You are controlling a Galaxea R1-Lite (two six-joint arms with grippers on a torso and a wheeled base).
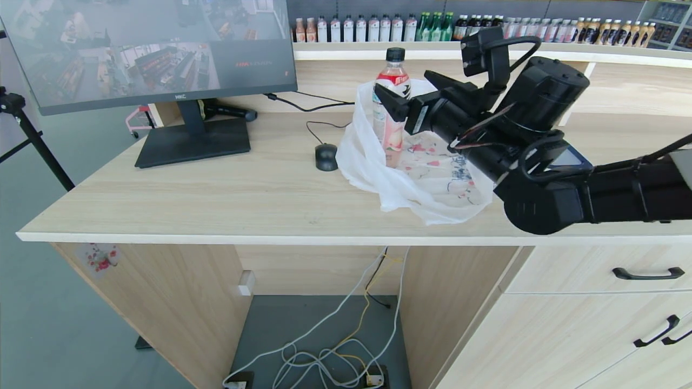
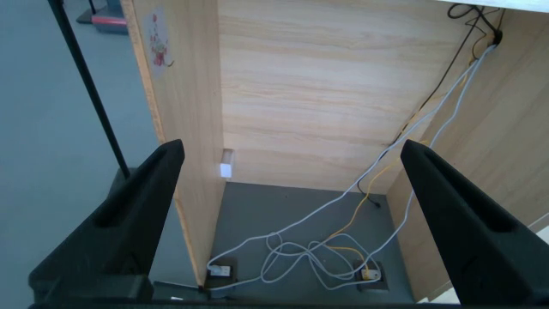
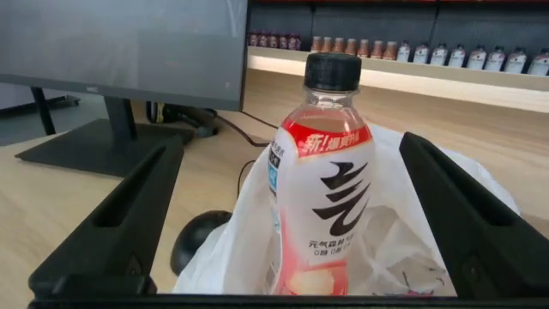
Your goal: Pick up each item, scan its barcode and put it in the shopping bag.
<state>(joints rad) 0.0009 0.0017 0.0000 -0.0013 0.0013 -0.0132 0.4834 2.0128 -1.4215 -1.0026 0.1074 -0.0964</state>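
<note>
Pale wood-grain worktop [image 1: 216,189] fills my head view. A dark monitor [image 1: 151,48] on a flat stand sits toward its rear left corner.

Right of the middle lies the white shopping bag [image 1: 432,178], slumped and printed with small red marks. Its lower folds spill close to the front edge and its mouth opens toward the rear.

The right claw [image 1: 403,81] hovers above the rear part of the bag. Its two fingers are spread wide either side of the bottle, and neither touches it (the right wrist view shows clear space on both sides).

The left claw [image 2: 289,153] hangs below the worktop, off its front edge. Its fingers are equally splayed and it grips nothing.

The bottle [image 1: 392,108] stands upright in the bag's mouth, toward the rear edge. It has a black cap, a red-and-white label and pinkish drink inside, and the plastic gathers around its lower half.

A black mouse [image 1: 326,156] rests just beside the bag's left side, its cord running back toward the rear edge. Down on the floor under the worktop, white and yellow cables [image 2: 326,249] lie in loose loops.
</note>
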